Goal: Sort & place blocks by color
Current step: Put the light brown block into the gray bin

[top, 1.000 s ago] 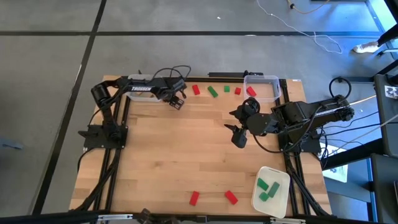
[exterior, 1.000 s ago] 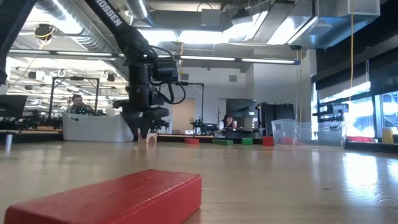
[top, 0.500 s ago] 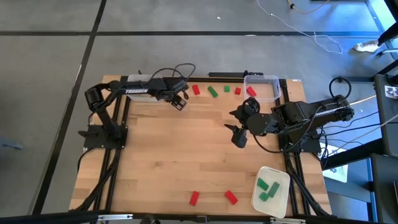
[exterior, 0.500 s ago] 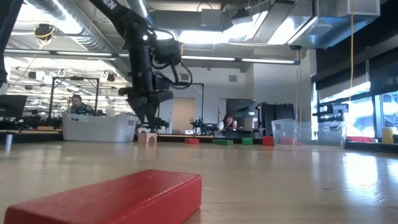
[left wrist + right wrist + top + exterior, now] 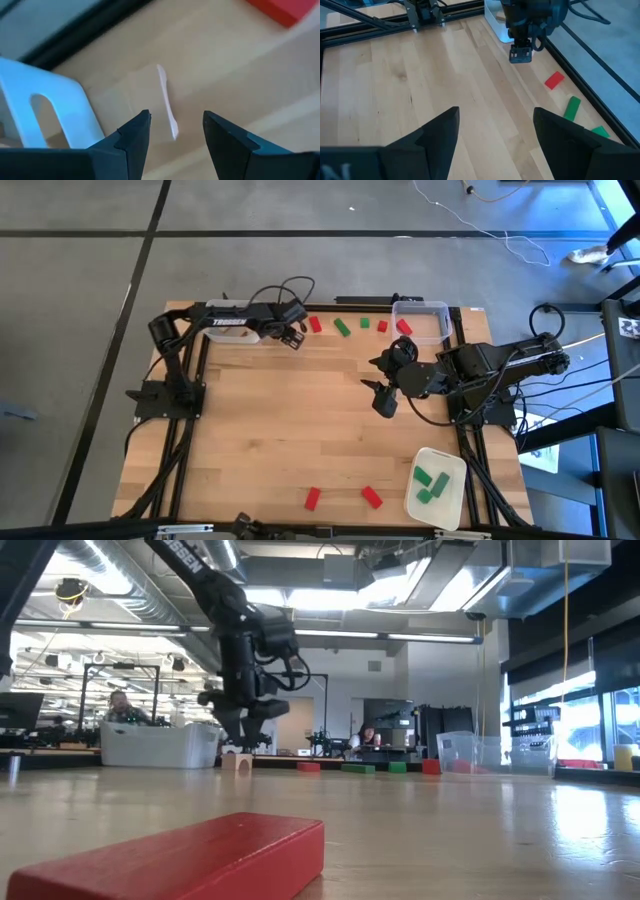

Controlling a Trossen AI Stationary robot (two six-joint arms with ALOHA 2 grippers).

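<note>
My left gripper (image 5: 296,338) hangs open near the table's far edge, just above a tan block (image 5: 150,100) that stands on the wood; the fingers (image 5: 131,136) are above it, apart from it. In the low view the tan block (image 5: 237,762) sits right under my left gripper (image 5: 243,745). A red block (image 5: 315,324), a green block (image 5: 342,327), a small green one (image 5: 364,324) and a small red one (image 5: 383,326) lie in a row to its right. My right gripper (image 5: 378,385) waits open over mid-table.
A clear bin (image 5: 420,318) at the far right holds a red block (image 5: 404,327). Another bin (image 5: 160,745) sits under the left arm. A white tray (image 5: 450,498) with green blocks lies near right. Two red blocks (image 5: 312,498) (image 5: 372,497) lie at the near edge.
My left gripper has shifted a little toward the table's right and far edge, nearer the red block, and has turned slightly about its wrist. The tan block has stayed on the table. The right arm has kept still.
</note>
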